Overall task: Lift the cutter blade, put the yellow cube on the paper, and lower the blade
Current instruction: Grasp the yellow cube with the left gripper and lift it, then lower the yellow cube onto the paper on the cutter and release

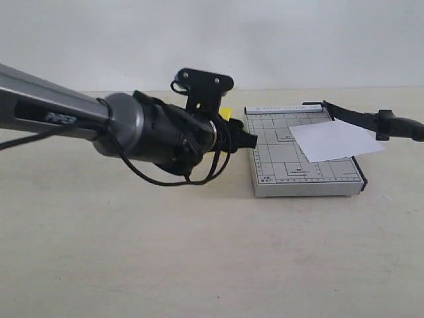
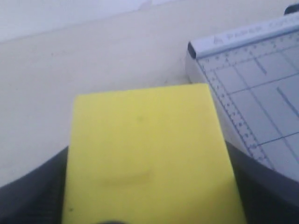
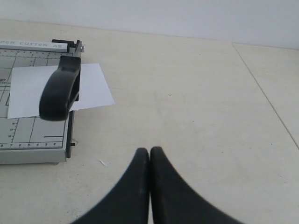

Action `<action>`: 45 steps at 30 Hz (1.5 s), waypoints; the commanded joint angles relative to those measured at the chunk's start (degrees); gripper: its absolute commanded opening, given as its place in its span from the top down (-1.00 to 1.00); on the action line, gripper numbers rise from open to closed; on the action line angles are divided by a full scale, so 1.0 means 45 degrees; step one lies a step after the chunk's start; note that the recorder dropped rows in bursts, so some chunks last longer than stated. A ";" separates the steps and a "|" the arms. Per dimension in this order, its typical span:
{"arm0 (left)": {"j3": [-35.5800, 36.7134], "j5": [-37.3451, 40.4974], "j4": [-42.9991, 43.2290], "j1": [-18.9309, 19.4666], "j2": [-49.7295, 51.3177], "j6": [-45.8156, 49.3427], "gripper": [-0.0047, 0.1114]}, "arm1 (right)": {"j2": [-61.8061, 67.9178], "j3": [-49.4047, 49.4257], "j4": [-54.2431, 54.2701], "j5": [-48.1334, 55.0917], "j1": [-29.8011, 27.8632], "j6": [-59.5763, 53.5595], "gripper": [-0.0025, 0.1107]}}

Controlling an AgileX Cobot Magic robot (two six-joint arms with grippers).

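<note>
yellow cube (image 2: 149, 154): bright, plain faces, faint smudge

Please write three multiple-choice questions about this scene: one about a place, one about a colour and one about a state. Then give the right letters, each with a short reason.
1. Where is the paper?
A. flat on the board
B. under the board
C. rolled up beside the board

2. What colour is the cube?
A. red
B. yellow
C. blue

3. How is the right gripper?
A. wide open
B. shut on the cube
C. shut, holding nothing

Answers:
1 A: the white sheet rests on the grey grid.
2 B: its yellow face fills the left wrist view.
3 C: its fingers meet with nothing between them.
</note>
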 commanded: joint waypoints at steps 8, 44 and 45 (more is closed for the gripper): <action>-0.2851 -0.7634 -0.0509 -0.0002 -0.0460 0.3969 0.84 | -0.0009 0.0023 -0.0062 0.0001 -0.0017 -0.0071 0.96; -0.7651 -1.0165 0.1363 0.0897 0.4652 0.3348 0.84 | -0.0009 0.0023 -0.0062 0.0057 -0.0017 -0.0023 0.96; -0.7651 -1.0226 0.1363 0.0897 0.4691 0.3348 0.84 | -0.0009 0.0023 -0.0062 0.0057 -0.0017 -0.0023 0.96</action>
